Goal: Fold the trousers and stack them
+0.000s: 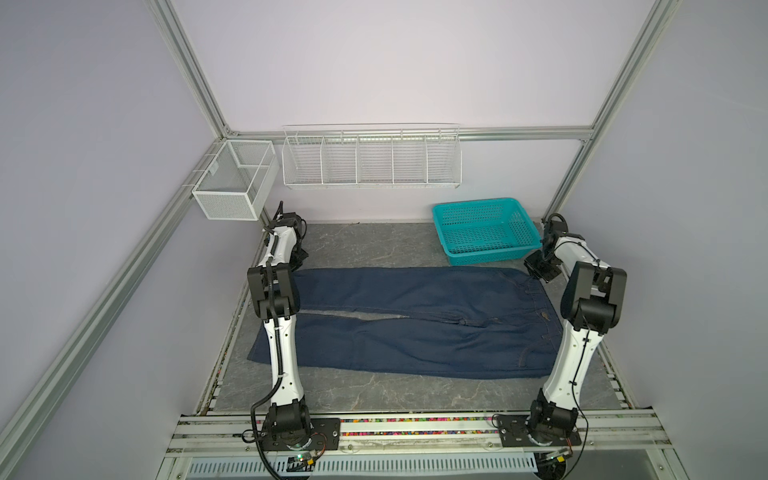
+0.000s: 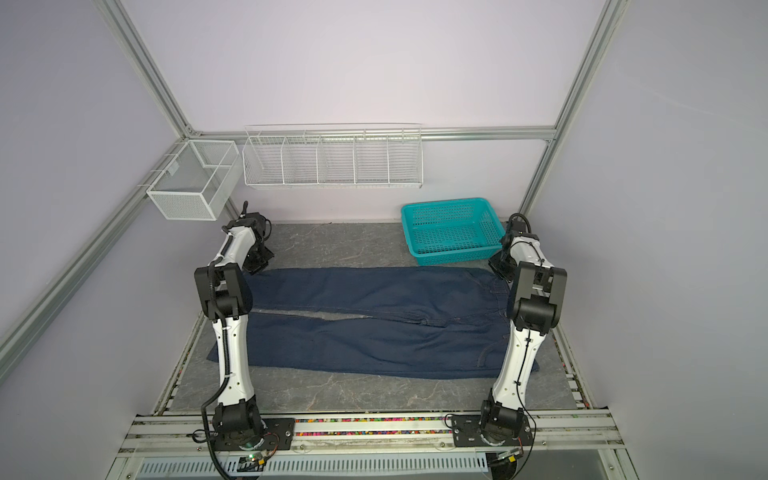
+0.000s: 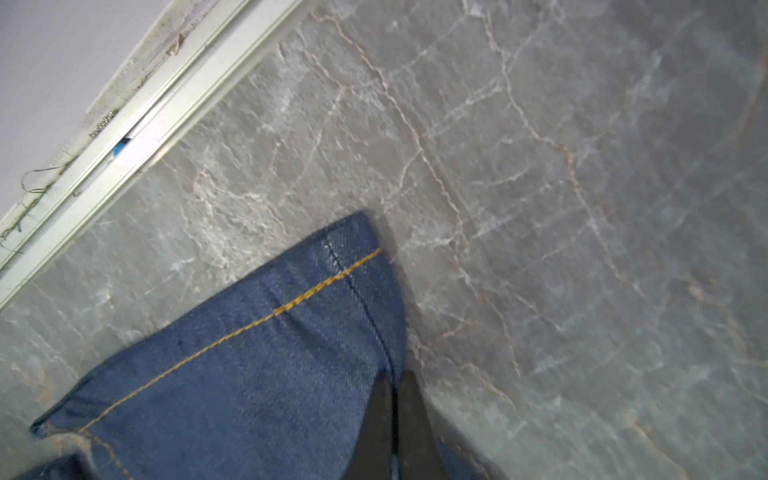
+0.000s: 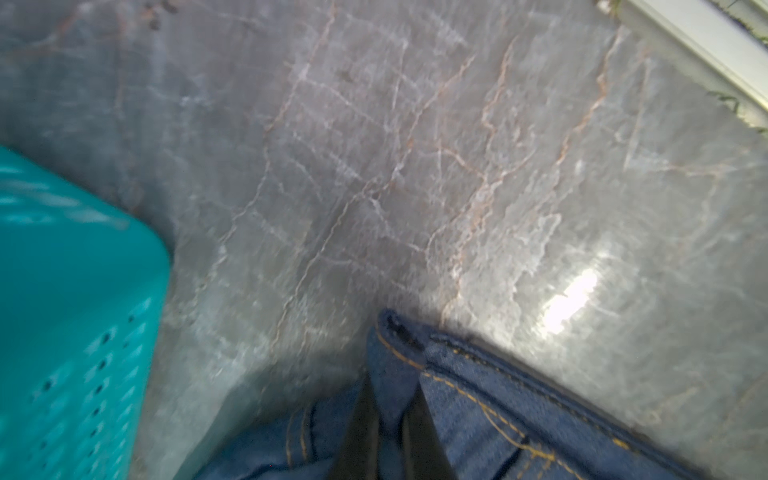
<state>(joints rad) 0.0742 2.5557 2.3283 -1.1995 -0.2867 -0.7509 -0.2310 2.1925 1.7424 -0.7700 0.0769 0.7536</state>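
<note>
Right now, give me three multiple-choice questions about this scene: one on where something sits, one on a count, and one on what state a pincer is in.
1. Where on the table does the teal basket sit?
A) near left corner
B) far right corner
C) dead centre

2. How many compartments has the white wire rack on the back wall?
A) three
B) five
C) eight

3. What is the left pincer doing?
A) hanging open in the air
B) shut on the basket's rim
C) shut on the leg end of the trousers

Answers:
1. B, because in both top views it stands beyond the trousers' waist end.
2. B, because four dividers split it into five.
3. C, because the left wrist view shows it clamped on the denim hem.
</note>
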